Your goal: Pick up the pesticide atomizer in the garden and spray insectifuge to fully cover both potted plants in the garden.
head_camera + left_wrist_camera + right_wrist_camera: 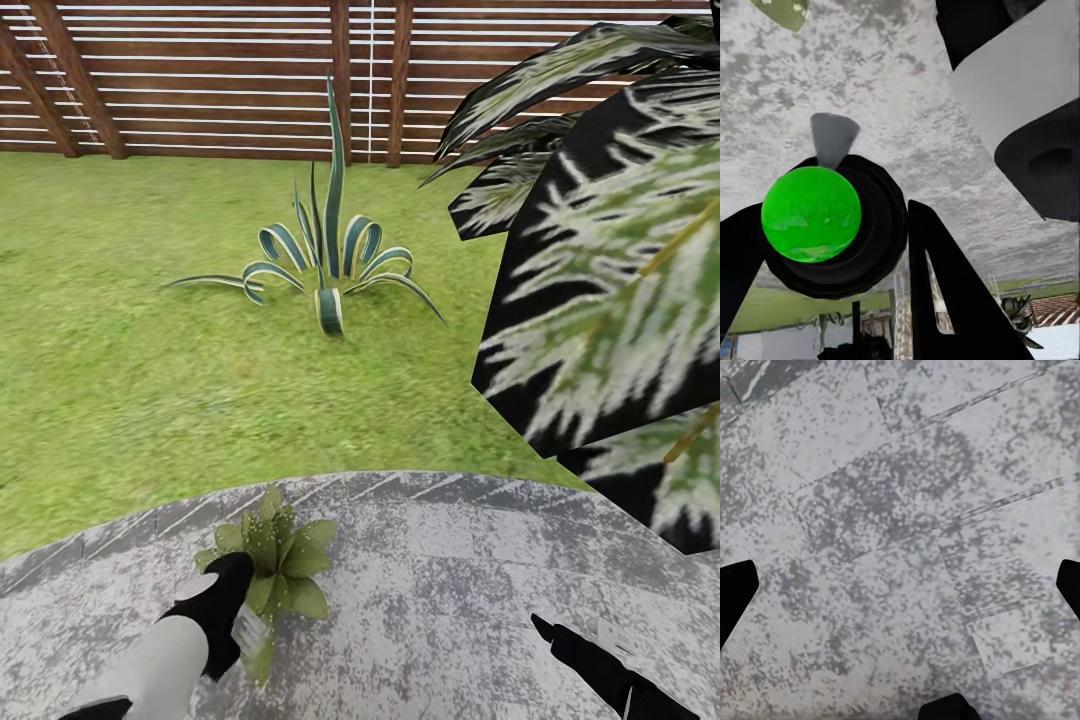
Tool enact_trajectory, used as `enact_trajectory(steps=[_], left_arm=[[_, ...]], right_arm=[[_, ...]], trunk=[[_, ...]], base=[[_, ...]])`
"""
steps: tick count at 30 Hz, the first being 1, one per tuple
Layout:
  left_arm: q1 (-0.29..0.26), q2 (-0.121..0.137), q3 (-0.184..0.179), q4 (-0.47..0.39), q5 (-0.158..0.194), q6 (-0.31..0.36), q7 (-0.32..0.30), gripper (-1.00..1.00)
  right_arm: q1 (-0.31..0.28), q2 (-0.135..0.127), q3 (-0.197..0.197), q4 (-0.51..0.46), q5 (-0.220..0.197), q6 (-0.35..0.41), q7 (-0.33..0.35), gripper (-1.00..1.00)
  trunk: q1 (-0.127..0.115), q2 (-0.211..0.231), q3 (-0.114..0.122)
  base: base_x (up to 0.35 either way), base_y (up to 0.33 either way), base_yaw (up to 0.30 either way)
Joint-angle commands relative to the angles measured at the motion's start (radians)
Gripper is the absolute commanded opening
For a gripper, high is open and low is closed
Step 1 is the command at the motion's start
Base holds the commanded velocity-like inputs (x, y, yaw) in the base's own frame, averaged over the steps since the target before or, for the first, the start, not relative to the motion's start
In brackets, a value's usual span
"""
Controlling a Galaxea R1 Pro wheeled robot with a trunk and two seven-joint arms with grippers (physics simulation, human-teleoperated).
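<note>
Left fingers (243,628) around pesticide atomizer (250,629) beside potted plant (279,556)

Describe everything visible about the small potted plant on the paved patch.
The potted plant is a small low rosette of pointed dull-green leaves, the upper ones speckled with pale dots. No pot shows. It sits on the round grey paved patch, near the edge that meets the lawn. The left gripper is close against its left side, overlapping a few leaves in the head view; whether they actually touch cannot be told. One leaf tip appears in the left wrist view.
</note>
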Motion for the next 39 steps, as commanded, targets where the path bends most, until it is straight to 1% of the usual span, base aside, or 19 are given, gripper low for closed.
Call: enact_trajectory(steps=[1,3,4,6,8,9,11,13,14,15,16,18,19,21,24,30,33,34,39], left_arm=[[-0.016,-0.007,0.006,-0.005,-0.015,0.002,-0.040,-1.00],[-0.063,-0.016,-0.005,-0.007,-0.024,0.002,-0.126,-1.00],[-0.079,-0.017,-0.017,-0.007,-0.036,0.002,-0.151,-1.00],[-0.100,-0.024,-0.052,-0.008,-0.077,0.002,-0.207,-1.00],[-0.109,-0.028,-0.088,-0.009,-0.124,0.002,-0.277,-1.00],[-0.112,-0.031,-0.111,-0.018,-0.155,0.002,-0.326,-1.00],[-0.114,-0.032,-0.136,-0.052,-0.192,0.002,-0.385,-1.00],[-0.115,-0.033,-0.147,-0.079,-0.207,0.001,-0.426,-1.00],[-0.115,-0.033,-0.158,-0.095,-0.214,0.000,-0.454,-1.00],[-0.115,-0.033,-0.194,-0.109,-0.218,-0.001,-0.492,-1.00],[-0.115,-0.033,-0.293,-0.117,-0.220,-0.001,-0.575,-1.00],[-0.115,-0.033,-0.343,-0.119,-0.221,-0.001,-0.620,-1.00],[-0.115,-0.033,-0.359,-0.119,-0.221,-0.001,-0.634,-1.00],[-0.115,-0.034,-0.373,-0.125,-0.221,-0.001,-0.645,-1.00],[-0.115,-0.037,-0.378,-0.158,-0.221,-0.001,-0.649,-1.00],[-0.115,-0.039,-0.381,-0.176,-0.221,-0.007,-0.657,-1.00],[-0.115,-0.040,-0.381,-0.205,-0.221,-0.007,-0.659,-1.00],[-0.115,-0.046,-0.381,-0.211,-0.221,-0.007,-0.671,-1.00],[-0.115,-0.067,-0.381,-0.215,-0.221,-0.007,-0.673,-1.00]], right_arm=[[-0.002,0.001,-0.005,-0.003,0.003,0.005,0.007,1.00],[-0.002,0.001,-0.005,-0.003,0.003,0.005,0.007,1.00],[-0.002,0.001,-0.005,-0.003,0.003,0.005,0.007,1.00],[-0.002,0.001,-0.005,-0.003,0.003,0.005,0.007,1.00],[-0.002,0.001,-0.005,-0.003,0.003,0.005,0.007,1.00],[-0.002,0.001,-0.005,-0.003,0.003,0.005,0.007,1.00],[-0.002,0.001,-0.005,-0.003,0.003,0.005,0.007,1.00],[-0.002,0.001,-0.005,-0.003,0.003,0.005,0.007,1.00],[-0.002,0.001,-0.005,-0.003,0.003,0.005,0.007,1.00],[-0.002,0.001,-0.005,-0.003,0.003,0.005,0.007,1.00],[-0.002,0.001,-0.005,-0.003,0.003,0.005,0.007,1.00],[-0.002,0.001,-0.005,-0.003,0.003,0.005,0.007,1.00],[-0.002,0.001,-0.005,-0.003,0.003,0.005,0.007,1.00],[-0.002,0.001,-0.005,-0.003,0.003,0.005,0.007,1.00],[-0.002,0.001,-0.005,-0.003,0.003,0.005,0.007,1.00],[-0.002,0.001,-0.005,-0.003,0.003,0.005,0.007,1.00],[-0.002,0.001,-0.005,-0.003,0.003,0.005,0.007,1.00],[-0.002,0.001,-0.005,-0.003,0.003,0.005,0.007,1.00],[-0.002,0.001,-0.005,-0.003,0.003,0.005,0.007,1.00]], trunk=[[0.000,0.000,-0.001],[0.000,0.000,-0.001],[0.000,0.000,-0.001],[0.000,0.000,-0.001],[0.000,0.000,-0.001],[0.000,0.000,-0.001],[0.000,0.000,-0.001],[0.000,0.000,-0.001],[0.000,0.000,-0.001],[0.000,0.000,-0.001],[0.000,0.000,-0.001],[0.000,0.000,-0.001],[0.000,0.000,-0.001],[0.000,0.000,-0.001],[0.000,0.000,-0.001],[0.000,0.000,-0.001],[0.000,0.000,-0.001],[0.000,0.000,-0.001],[0.000,0.000,-0.001]], base=[[0.000,0.000,0.000],[0.000,0.000,0.000],[0.000,0.000,0.000],[0.000,0.000,0.000],[0.000,0.000,0.000],[0.000,0.000,0.000],[0.000,0.000,0.000],[0.000,0.000,0.000],[0.000,0.000,0.000],[0.000,0.000,0.000],[0.000,0.000,0.000],[0.000,0.000,0.000],[0.000,0.000,0.000],[0.000,0.000,0.000],[0.000,0.000,0.000],[0.000,0.000,0.000],[0.000,0.000,0.000],[0.000,0.000,0.000],[0.000,0.000,0.000]])
